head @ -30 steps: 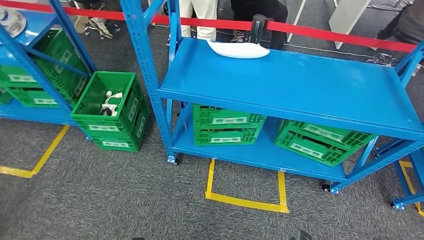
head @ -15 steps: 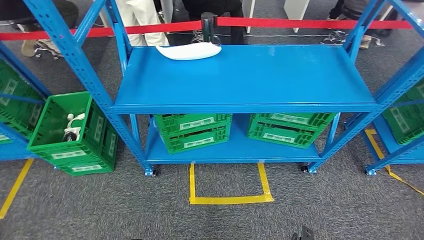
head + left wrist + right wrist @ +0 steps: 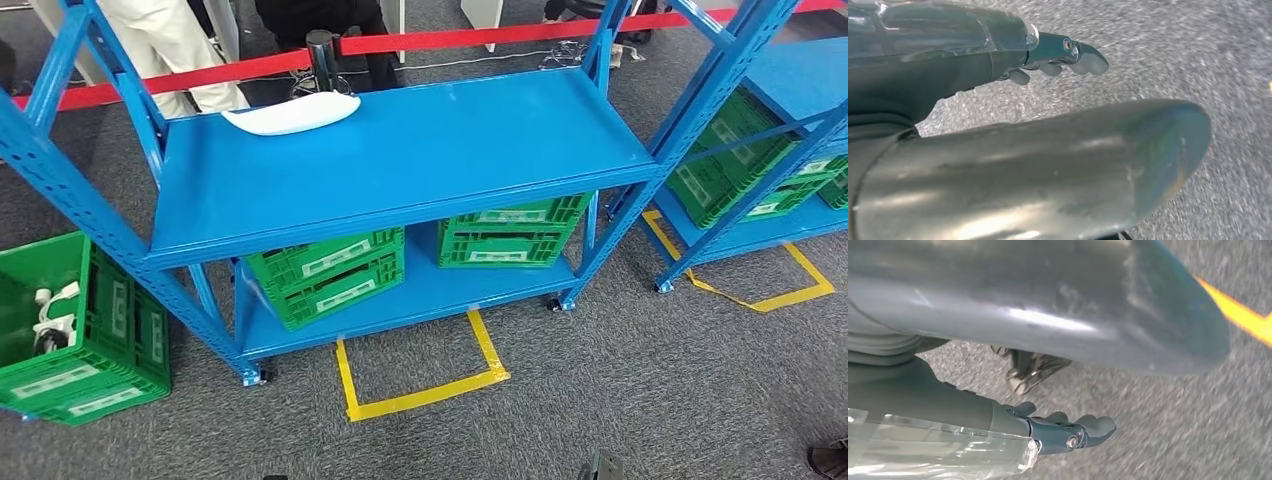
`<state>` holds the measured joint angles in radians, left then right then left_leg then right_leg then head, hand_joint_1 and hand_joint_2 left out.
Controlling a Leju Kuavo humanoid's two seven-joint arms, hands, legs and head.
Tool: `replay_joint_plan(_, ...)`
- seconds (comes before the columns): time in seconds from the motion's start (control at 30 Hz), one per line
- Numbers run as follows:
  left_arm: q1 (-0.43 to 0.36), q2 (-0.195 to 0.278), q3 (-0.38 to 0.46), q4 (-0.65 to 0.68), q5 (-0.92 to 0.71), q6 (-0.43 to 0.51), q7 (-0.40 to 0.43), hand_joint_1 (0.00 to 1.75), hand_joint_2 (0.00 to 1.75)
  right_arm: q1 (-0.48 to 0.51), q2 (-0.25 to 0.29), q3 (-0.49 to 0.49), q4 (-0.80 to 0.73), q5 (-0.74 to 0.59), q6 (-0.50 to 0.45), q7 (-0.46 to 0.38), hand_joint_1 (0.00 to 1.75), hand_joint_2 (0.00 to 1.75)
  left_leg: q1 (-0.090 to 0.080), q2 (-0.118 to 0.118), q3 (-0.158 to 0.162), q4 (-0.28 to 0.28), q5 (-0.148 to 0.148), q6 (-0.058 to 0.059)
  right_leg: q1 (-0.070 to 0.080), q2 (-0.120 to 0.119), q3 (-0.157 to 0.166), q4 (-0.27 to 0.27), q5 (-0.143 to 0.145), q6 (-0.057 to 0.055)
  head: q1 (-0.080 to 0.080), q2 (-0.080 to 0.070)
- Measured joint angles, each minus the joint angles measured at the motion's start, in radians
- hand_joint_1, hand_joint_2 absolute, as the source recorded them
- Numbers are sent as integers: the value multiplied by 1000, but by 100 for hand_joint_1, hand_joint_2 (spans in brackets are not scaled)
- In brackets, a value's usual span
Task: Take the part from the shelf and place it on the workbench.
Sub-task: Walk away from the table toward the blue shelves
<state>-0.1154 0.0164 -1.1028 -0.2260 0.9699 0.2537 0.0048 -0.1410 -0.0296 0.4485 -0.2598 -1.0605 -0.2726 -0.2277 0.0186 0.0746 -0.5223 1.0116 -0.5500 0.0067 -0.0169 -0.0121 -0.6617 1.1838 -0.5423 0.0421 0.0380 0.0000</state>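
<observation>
A white curved part lies on the top board of the blue shelf, near its far left corner. My left hand hangs over the grey carpet, thumb and fingers apart, holding nothing. My right hand also hangs above the carpet with its fingers spread and nothing in them. Both hands are far from the part.
Two stacks of green crates sit on the shelf's lower board. Another green crate with white pieces stands on the floor at left. A yellow tape square marks the carpet before the shelf. A red barrier and people's legs stand behind. Another shelf stands at right.
The whole picture has shifted: the camera has turned to the right, so the shelf and part now sit further left and a second shelf shows at right. Nothing on the shelf has moved.
</observation>
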Motion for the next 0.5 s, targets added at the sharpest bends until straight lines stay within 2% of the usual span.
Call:
replay_joint_plan(0.07, -3, -5, 0, 0, 0, 0, -2, 0, 0, -2, -2, 0, 0, 0, -2, 0, 0, 0, -3, 16, 8, 0, -9, -8, 8, -38, 62, -124, 48, -11, 7, 0)
replay_joint_plan(0.1, -4, -7, 0, 0, 0, 0, -2, 0, 0, -4, -3, 1, 0, 1, -2, 0, 0, 0, -5, 23, 11, 0, -12, -13, 13, -53, 79, -158, 55, -16, 8, 0)
replay_joint_plan(0.13, -5, -9, 0, 0, 0, 0, -2, 0, 0, -6, -5, 1, 0, 1, -3, 0, 0, 0, -6, 30, 13, -2, -14, -19, 18, -59, 83, -170, 49, -21, 8, 0)
replay_joint_plan(0.2, -7, -12, 0, 0, 1, 0, -1, 0, 0, -9, -8, 2, 0, 1, -5, 0, 0, 0, -6, 40, 20, -7, -18, -29, 18, -46, 85, -178, 50, -31, 7, 0)
replay_joint_plan(0.27, -8, -16, 0, -1, 1, 0, -1, 0, 0, -14, -11, 2, 0, 1, -6, 0, 0, 0, -2, -11, 11, 24, -44, -37, 12, -28, 91, -189, 54, -42, 3, 0)
replay_joint_plan(0.33, -8, -19, 0, -1, 1, 1, -1, 0, 0, -23, -14, 2, 0, 0, -6, 1, 0, 0, 0, -74, -43, 136, -100, -40, 10, -7, 95, -194, 55, -50, -9, 0)
replay_joint_plan(0.37, -6, -20, 0, -1, 1, 2, -1, 0, 0, -27, -16, 2, 0, -2, -4, 2, 0, 0, -1, -80, -82, 204, -125, -40, 12, 6, 96, -194, 54, -53, -13, 0)
replay_joint_plan(0.4, -3, -21, 0, -1, 1, 4, -1, 0, 0, -29, -19, 2, 0, -4, -2, 2, 0, 0, -1, -81, -114, 254, -135, -40, 13, 20, 97, -194, 53, -55, -19, 0)
replay_joint_plan(0.43, -2, -23, 0, -1, 2, 6, -1, 0, 0, -29, -21, 2, 1, -6, 0, 2, 0, 0, -1, -81, -132, 272, -125, -38, 15, 34, 100, -194, 51, -55, -23, 0)
replay_joint_plan(0.47, -1, -25, 0, -1, 2, 8, -2, 0, 0, -29, -24, 2, 1, -7, 1, 2, 0, 0, -1, -82, -133, 252, -94, -36, 16, 49, 103, -193, 49, -55, -27, 0)
replay_joint_plan(0.5, -1, -27, 0, -1, 2, 9, -2, 0, 0, -29, -26, 2, 1, -8, 2, 2, 0, 0, -1, -92, -116, 198, -48, -32, 17, 63, 108, -192, 46, -54, -32, 0)
